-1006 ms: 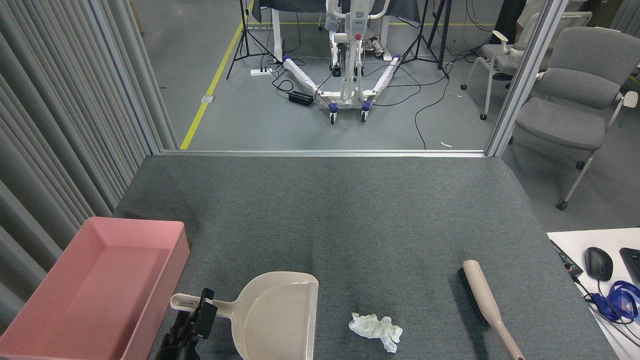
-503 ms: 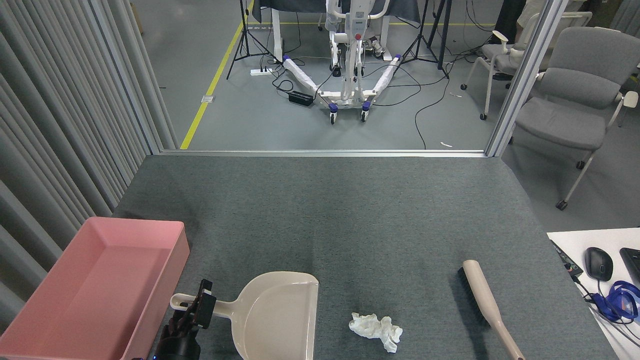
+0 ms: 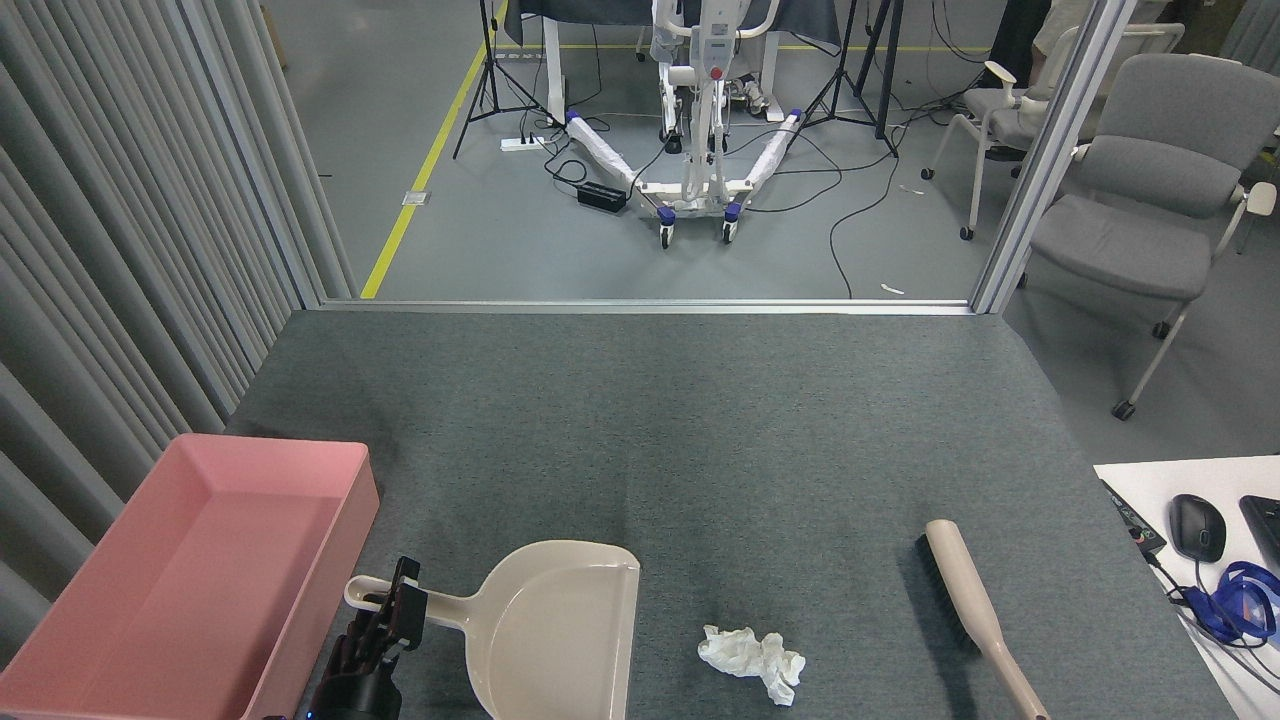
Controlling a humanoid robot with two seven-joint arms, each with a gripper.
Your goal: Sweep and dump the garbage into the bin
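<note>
A: Left gripper (image 3: 395, 608) low at about seven o'clock, dark fingers either side of the beige dustpan's (image 3: 545, 625) handle. Clamped or only straddling: cannot tell from the head view.

B: Right gripper?

A: Nowhere in view.

B: Garbage?

A: One white wad of crumpled tissue (image 3: 752, 658) on the grey carpet (image 3: 640, 430), near five o'clock. Just right of the dustpan's open mouth, apart from it, not touching.

B: Bin?

A: Pink tub (image 3: 190, 580) at eight o'clock, against the ribbed grey wall panels (image 3: 110, 250). Nothing visible inside. Near edge just left of the dustpan handle.

B: Brush?

A: Beige hand brush (image 3: 975, 610) flat on the carpet toward four o'clock, dark bristles facing left, handle running off the bottom edge. Well apart from the tissue.

B: Elsewhere?

A: Grey chairs (image 3: 1150, 190) at two o'clock; black mouse (image 3: 1197, 527) on a white desk corner at three.
</note>
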